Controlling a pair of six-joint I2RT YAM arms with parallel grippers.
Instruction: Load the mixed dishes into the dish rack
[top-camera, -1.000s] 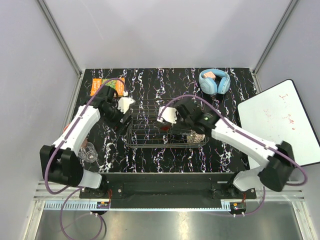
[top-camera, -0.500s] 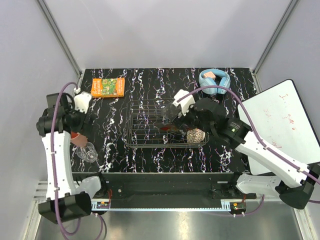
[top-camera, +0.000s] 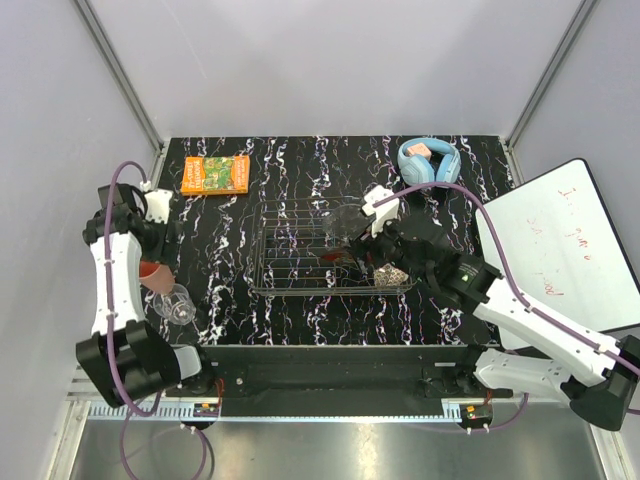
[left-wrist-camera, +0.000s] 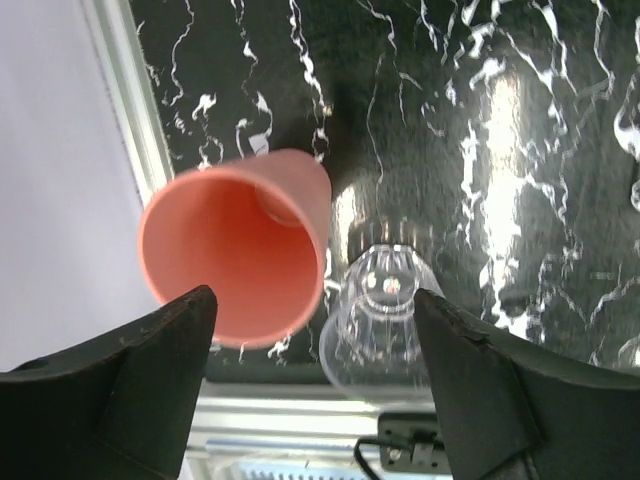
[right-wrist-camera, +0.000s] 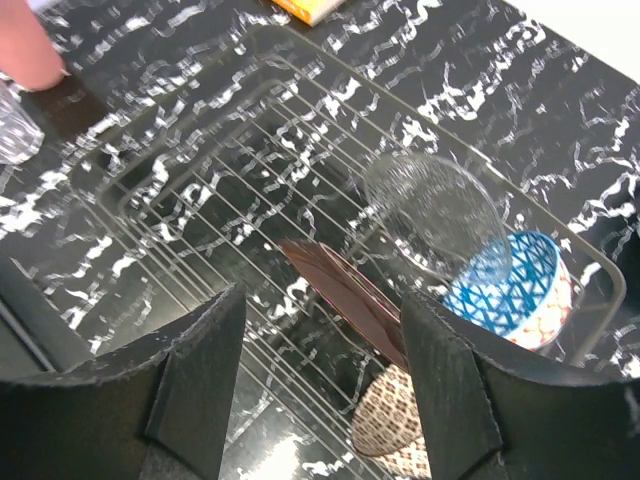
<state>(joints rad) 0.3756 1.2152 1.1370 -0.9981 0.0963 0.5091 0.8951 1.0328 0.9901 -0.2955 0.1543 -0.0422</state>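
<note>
Over the rack the right claw hangs wide, nothing in it. We see four dishes bunched at the rack's right end. The glass bowl is tilted and overlaps the blue bowl in our view. Red plate tilted just beside them, beige bowl nearest the arms. Left claw wide too, empty, above the desk's left edge. Below it the pink cup stands upright, mouth toward the wrist camera. Stemmed glass is just beside it; we can't tell if it stands or lies. Both are outside the rack. Book and headphones sit at the desk's far side.
</note>
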